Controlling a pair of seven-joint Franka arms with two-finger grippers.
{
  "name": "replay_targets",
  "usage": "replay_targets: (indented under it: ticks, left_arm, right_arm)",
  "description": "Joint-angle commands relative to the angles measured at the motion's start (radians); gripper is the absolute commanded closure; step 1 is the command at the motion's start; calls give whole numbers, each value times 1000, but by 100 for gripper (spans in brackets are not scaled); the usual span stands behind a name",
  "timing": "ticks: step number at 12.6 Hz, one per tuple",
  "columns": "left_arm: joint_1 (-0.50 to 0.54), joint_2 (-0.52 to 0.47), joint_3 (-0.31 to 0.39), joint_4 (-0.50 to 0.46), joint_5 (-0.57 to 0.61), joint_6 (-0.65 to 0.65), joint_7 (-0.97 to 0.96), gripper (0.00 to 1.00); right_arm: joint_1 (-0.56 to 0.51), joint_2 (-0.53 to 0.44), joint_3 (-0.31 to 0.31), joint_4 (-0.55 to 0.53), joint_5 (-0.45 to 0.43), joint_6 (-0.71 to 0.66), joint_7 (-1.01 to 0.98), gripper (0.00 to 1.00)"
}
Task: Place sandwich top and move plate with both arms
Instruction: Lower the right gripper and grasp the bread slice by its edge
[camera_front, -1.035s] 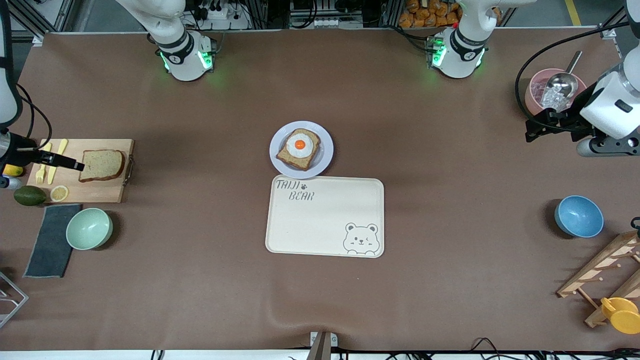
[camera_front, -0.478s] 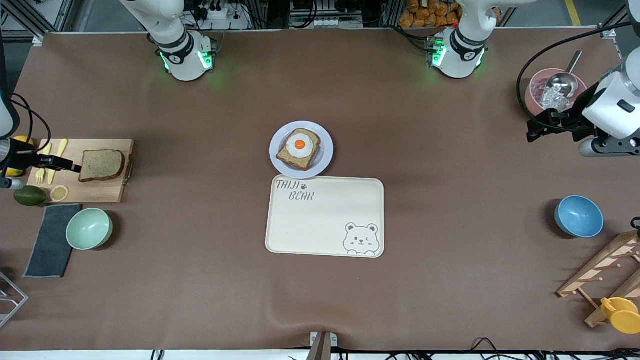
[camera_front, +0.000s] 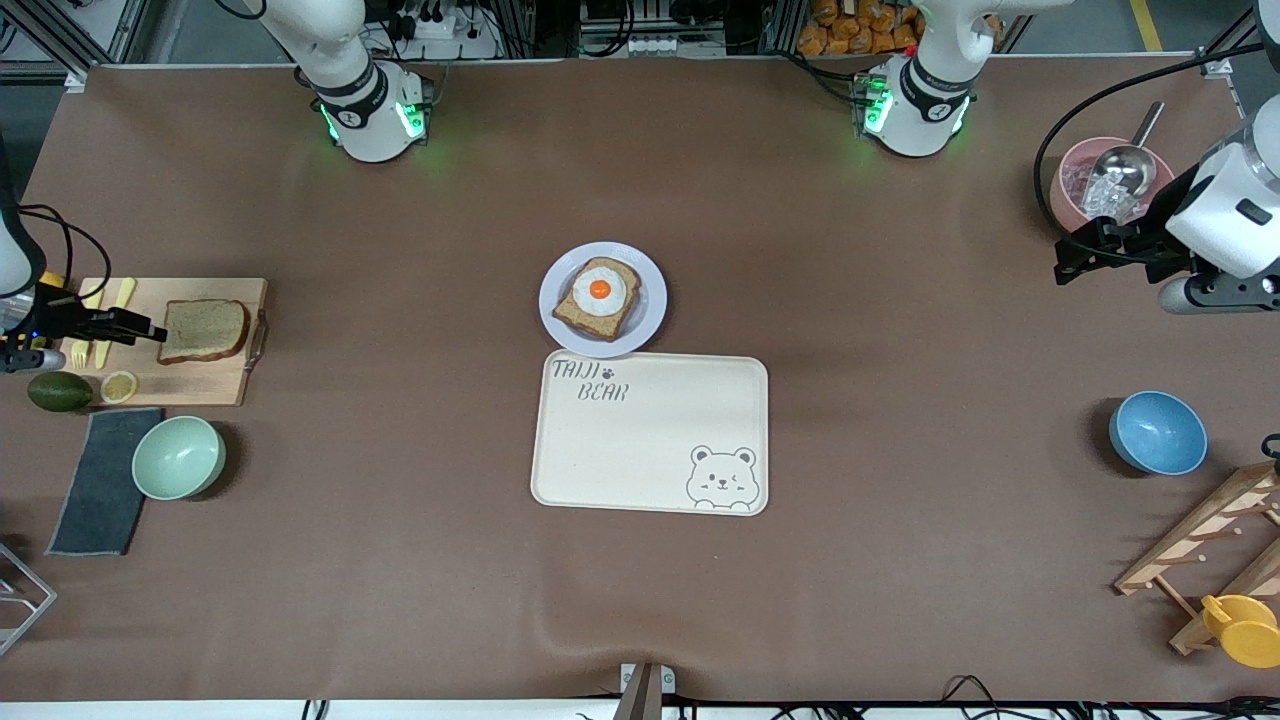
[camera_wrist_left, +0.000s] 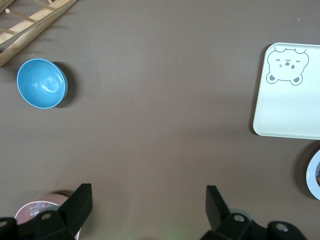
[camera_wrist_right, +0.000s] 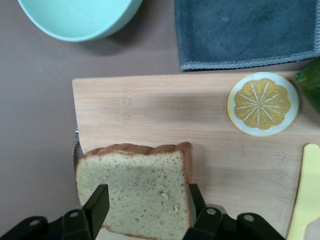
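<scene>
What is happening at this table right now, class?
The right hand is at the wooden cutting board, its fingers still open above the sandwich top, which lies flat on the board. The plate sits mid-table touching the bear-print tray and already carries toast with a fried egg. The left arm waits, its hand open over bare table beside a pink bowl.

Bare bread slice (camera_front: 204, 330) flat on board (camera_front: 200, 380)
</scene>
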Motion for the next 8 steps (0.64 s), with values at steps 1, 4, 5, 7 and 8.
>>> replay_targets:
  ticks: [1, 4, 5, 7, 8]
  left_arm:
    - [7, -3, -1, 6, -15, -1, 16, 0]
    - [8, -3, -1, 7, -15, -1, 16, 0]
    - [9, -3, -1, 7, -15, -1, 16, 0]
    - [9, -3, 0, 7, -15, 1, 16, 0]
    - [9, -3, 0, 6, -15, 1, 16, 0]
  right_arm:
    - [-22, -3, 16, -15, 21, 24, -53, 35]
    - [-53, 29, 16, -15, 21, 59, -128, 35]
    - [-56, 39, 16, -13, 21, 67, -139, 36]
    - [-74, 53, 18, -15, 22, 72, -182, 42]
    - [-76, 57, 18, -15, 22, 72, -185, 46]
